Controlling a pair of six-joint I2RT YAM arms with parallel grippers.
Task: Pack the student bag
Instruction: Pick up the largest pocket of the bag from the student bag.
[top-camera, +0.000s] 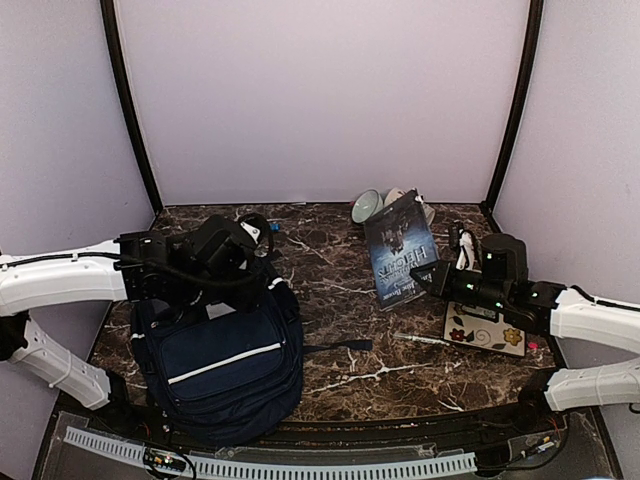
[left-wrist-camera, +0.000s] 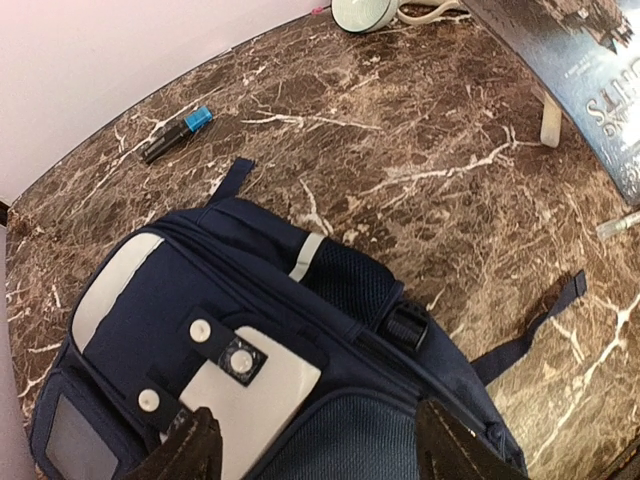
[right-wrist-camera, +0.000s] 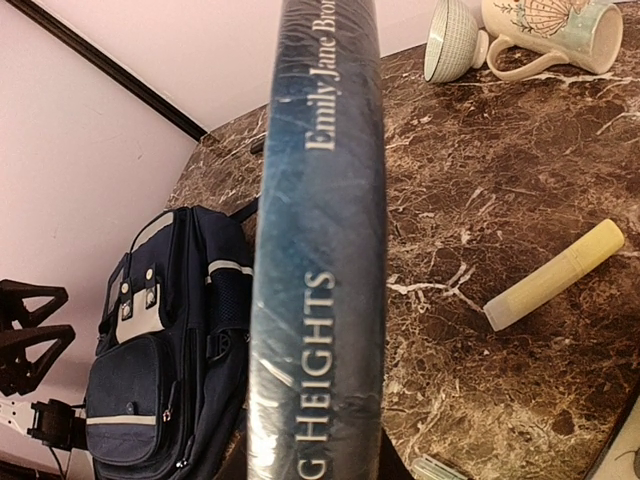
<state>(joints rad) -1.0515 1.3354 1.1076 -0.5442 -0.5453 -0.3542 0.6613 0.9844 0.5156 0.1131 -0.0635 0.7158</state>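
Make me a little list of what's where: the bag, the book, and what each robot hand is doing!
bag: navy, lying on the table, left side, front pockets up
left gripper: open, above the bag, holding nothing
right gripper: shut on the book
book: blue, tilted up, right of the bag
at the back: bowl and mug, side by side
behind the bag: marker with a blue cap, lying flat

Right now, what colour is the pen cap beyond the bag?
Bright blue pen cap; left wrist view shows it best.
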